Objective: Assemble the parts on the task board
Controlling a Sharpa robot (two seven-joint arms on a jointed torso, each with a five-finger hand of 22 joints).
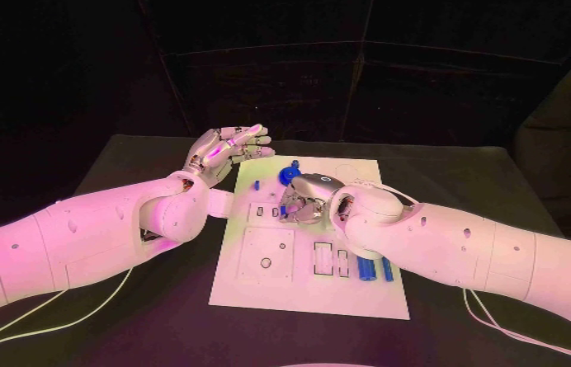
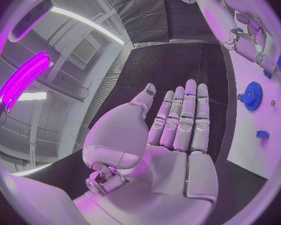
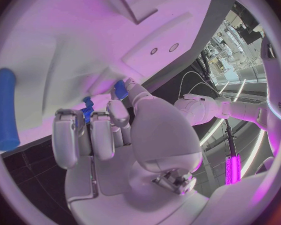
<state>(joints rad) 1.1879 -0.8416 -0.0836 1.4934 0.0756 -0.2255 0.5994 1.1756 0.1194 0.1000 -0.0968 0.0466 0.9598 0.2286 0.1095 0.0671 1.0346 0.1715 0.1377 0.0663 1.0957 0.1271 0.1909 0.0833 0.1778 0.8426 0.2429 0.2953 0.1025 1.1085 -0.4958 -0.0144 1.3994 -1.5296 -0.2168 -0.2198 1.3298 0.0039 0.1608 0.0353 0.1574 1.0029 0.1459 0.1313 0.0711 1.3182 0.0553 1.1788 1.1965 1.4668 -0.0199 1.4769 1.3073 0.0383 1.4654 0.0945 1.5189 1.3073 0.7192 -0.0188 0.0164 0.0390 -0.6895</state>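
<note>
A: So, where is the left hand [image 1: 228,149]?

B: It hovers palm sideways at the far left corner of the task board [image 1: 268,293], fingers straight and slightly apart, holding nothing. The left wrist view shows the same: the flat open palm [image 2: 172,135] with the black table [image 2: 172,70] beyond it.

A: And the right hand [image 1: 307,198]?

B: It is down on the middle of the board, fingers curled towards the plate. In the right wrist view the fingertips [image 3: 118,114] close around a small blue part [image 3: 120,90] pressed against the white surface, with another bit of blue [image 3: 86,112] between the fingers. It looks pinched, though I cannot tell how firmly.

A: Which parts lie loose?

B: A blue gear [image 1: 290,173] sits on the board's far edge, just beside the right hand; it shows in the left wrist view too [image 2: 252,95], with a small blue piece [image 2: 262,134] near it. Two blue pegs [image 1: 371,269] lie side by side by the board's right edge, close under the right forearm. One long blue cylinder [image 3: 5,109] also appears at the rim of the right wrist view.

A: Anything else on the plate?

B: Rectangular slots [image 1: 323,257] and a round hole [image 1: 266,262] in its near half.
</note>
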